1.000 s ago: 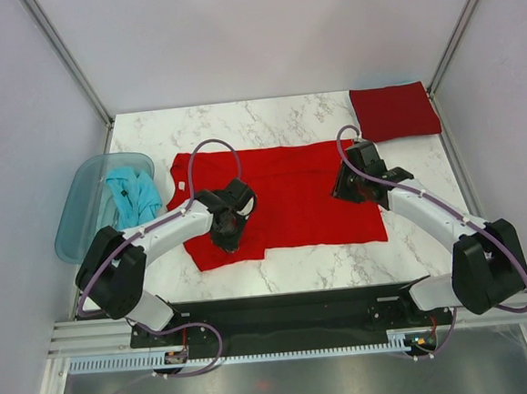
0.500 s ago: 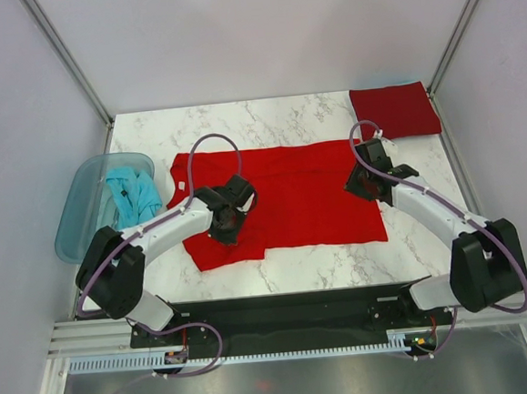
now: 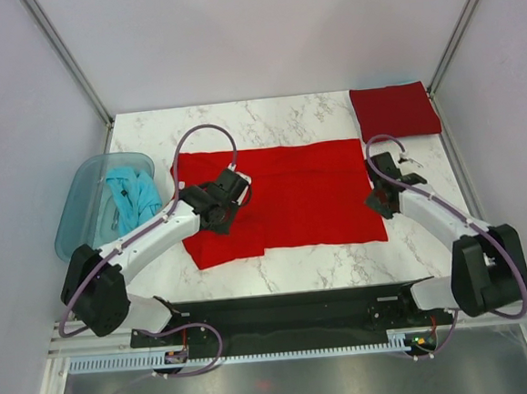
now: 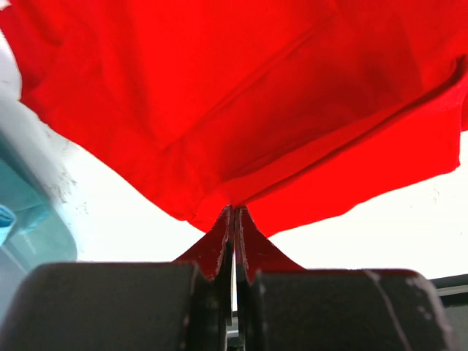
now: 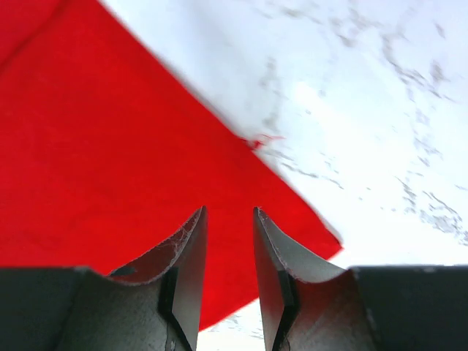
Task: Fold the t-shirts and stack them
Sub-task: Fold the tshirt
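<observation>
- Now, at the far left, the blue bin [image 3: 76, 198] is holding a crumpled teal shirt [image 3: 131, 194]. I am leaving it alone for this step.
- Just right of the bin, my left gripper [image 4: 234, 235] is clamping tight on a pinch of the red t-shirt [image 3: 309, 193], with the cloth fanning out from between the jaws.
- That t-shirt is lying spread across the middle of the marble table [image 3: 266, 119]. Its left part is looking doubled and rumpled near my left gripper, while the rest is lying flat.
- I am judging this as the fold of the left side toward the middle. To do it well, I am aiming to carry the pinched edge low and level. I want it lined up with the long hem, and I am planning to let go only once the layer is resting without a ridge.
- My right gripper [image 5: 229, 241] is hovering over the t-shirt's right edge with its jaws parted and nothing between them. Bare marble is showing just beyond. I am thinking it should be steadying that edge so the cloth is not dragging leftward.
- At the far right back corner, 1 folded dark red shirt [image 3: 394, 111] is sitting apart from the spread one, marking where the stack is growing.
</observation>
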You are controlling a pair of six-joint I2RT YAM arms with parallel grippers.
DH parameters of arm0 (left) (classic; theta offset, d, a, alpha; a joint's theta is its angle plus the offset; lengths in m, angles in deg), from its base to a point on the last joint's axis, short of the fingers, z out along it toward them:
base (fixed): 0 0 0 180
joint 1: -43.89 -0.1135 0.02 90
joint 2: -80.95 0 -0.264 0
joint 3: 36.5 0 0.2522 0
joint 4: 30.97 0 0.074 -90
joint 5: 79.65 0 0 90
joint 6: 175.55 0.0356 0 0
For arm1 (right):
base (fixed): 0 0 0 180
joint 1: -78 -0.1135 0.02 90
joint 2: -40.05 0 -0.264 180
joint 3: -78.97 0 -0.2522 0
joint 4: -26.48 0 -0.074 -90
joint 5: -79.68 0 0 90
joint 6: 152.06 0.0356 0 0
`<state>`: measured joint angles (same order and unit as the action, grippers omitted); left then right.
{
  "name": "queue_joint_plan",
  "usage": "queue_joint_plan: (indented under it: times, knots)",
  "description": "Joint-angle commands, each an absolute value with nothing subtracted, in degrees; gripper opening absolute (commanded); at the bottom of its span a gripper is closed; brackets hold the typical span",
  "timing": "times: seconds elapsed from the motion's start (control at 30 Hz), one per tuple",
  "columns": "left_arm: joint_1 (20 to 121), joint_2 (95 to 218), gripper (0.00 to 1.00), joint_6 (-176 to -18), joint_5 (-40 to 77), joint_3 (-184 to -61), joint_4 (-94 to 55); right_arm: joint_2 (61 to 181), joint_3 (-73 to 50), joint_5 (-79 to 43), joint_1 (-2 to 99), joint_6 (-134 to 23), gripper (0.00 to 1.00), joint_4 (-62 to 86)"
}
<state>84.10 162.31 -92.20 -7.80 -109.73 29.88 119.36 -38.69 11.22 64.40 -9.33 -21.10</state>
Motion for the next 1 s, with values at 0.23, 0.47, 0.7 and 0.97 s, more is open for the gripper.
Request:
queue_joint_plan:
  times: [0.23,0.47,0.7,0.97]
  knots:
    - [83.5,156.9,0.02,-87.6,-11.4,-112.6,29.8,109.4,-50.2,12.6,65.7,-1.9,0.37,-23.1]
    - [83.1,155.0,0.02,-87.5,-12.2,-112.8,29.9,108.6,-53.2,12.9,65.7,0.2,0.36,-22.8]
    - [82.6,154.6,0.02,-87.7,-12.7,-111.8,30.1,107.7,-55.0,13.8,65.7,2.5,0.36,-22.5]
    - [82.1,154.2,0.02,-87.5,-13.4,-111.8,30.5,106.1,-55.0,15.3,65.7,2.7,0.38,-24.4]
